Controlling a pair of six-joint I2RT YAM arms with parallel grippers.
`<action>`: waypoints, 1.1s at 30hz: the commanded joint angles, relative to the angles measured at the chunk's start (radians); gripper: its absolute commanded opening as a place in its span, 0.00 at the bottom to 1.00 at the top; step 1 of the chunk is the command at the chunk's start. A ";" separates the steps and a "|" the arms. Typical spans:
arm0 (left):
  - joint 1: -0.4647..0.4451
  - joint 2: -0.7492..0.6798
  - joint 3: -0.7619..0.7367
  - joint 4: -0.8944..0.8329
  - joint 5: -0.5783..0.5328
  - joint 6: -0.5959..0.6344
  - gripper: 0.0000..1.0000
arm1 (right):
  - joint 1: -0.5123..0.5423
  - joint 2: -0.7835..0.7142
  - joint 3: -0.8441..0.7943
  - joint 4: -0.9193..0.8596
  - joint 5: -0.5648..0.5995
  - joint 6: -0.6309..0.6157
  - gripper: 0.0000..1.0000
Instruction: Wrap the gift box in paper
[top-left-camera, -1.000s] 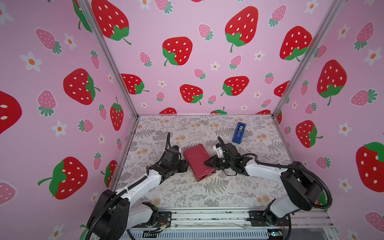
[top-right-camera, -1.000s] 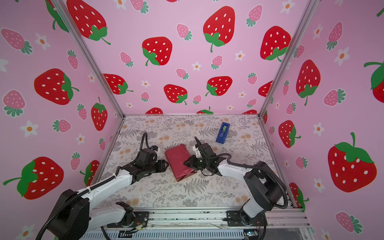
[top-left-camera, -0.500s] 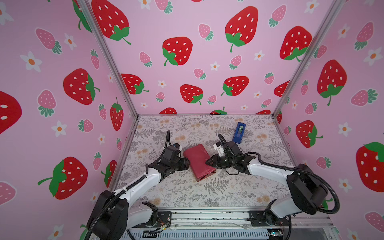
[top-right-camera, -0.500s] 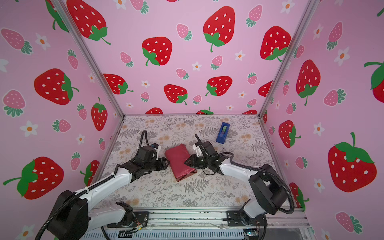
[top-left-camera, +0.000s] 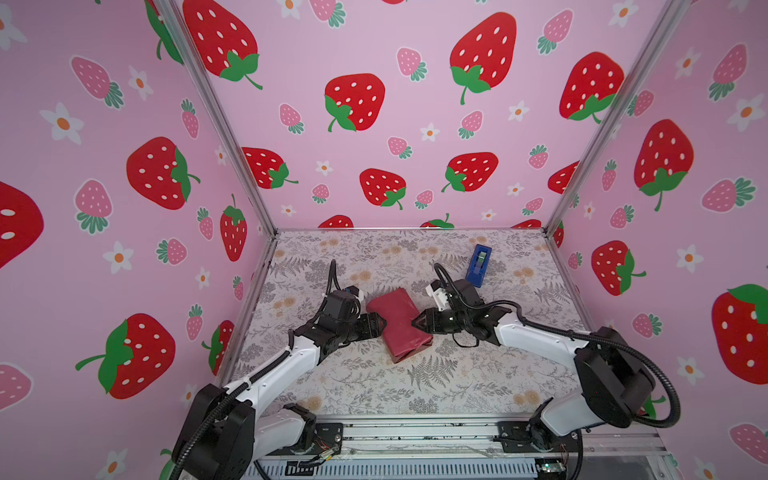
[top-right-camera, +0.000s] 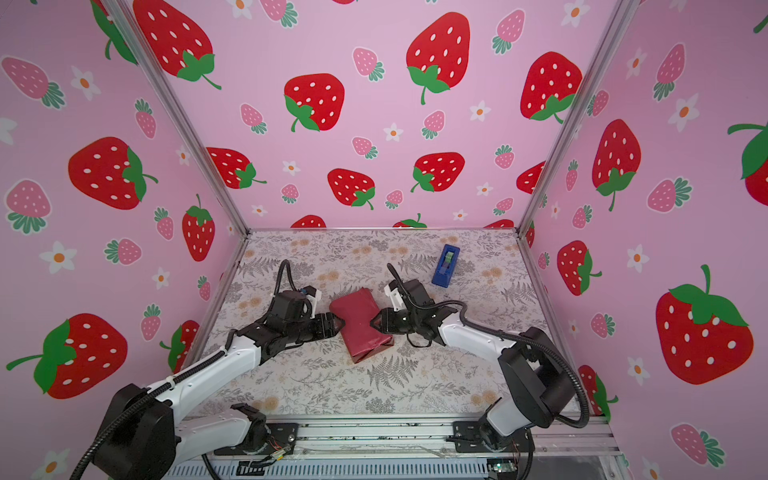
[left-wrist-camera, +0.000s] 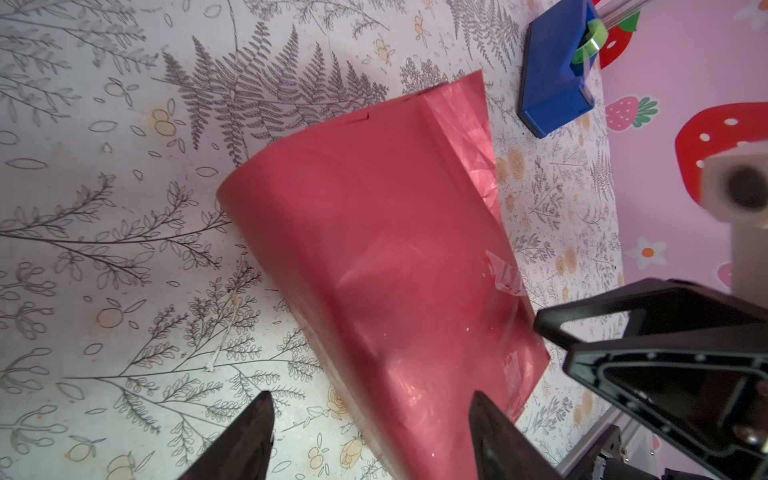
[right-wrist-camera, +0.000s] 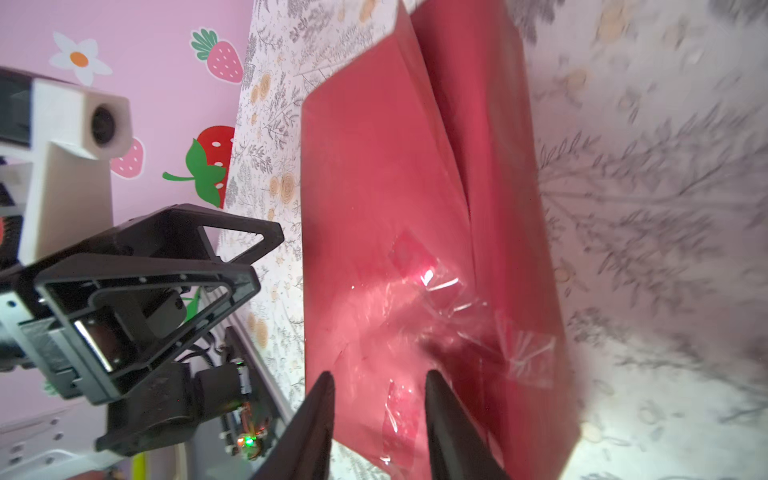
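Left arm (top-left-camera: 282, 370) reaches in from 7 o'clock, left gripper (top-left-camera: 381, 324) pointing 3 o'clock, jaws wide apart. Right arm (top-left-camera: 536, 336) comes in from 5 o'clock, right gripper (top-left-camera: 414, 322) pointing 9 o'clock, jaws parted (narrower gap).

The tabletop (top-left-camera: 415, 386) wore a pale covering printed with grey ferns and faded orange blossoms, as both top views showed. Near its middle lay the maroon paper (top-left-camera: 400, 323), folded into a boxy bundle set askew to the edges, with strips of clear tape (right-wrist-camera: 449, 291) on its upper face. Well apart, toward the far right, a blue tape dispenser (top-left-camera: 479, 259) rested on the covering.
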 joint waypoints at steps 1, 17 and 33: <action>0.007 0.047 0.066 -0.003 0.046 0.000 0.77 | -0.031 -0.047 0.056 -0.097 0.077 -0.162 0.50; 0.045 0.280 0.271 -0.166 0.087 0.143 0.78 | 0.030 0.120 0.128 -0.275 -0.026 -0.289 0.44; 0.035 0.463 0.466 -0.312 0.332 0.332 0.75 | 0.256 -0.086 0.128 -0.217 0.188 -0.101 0.49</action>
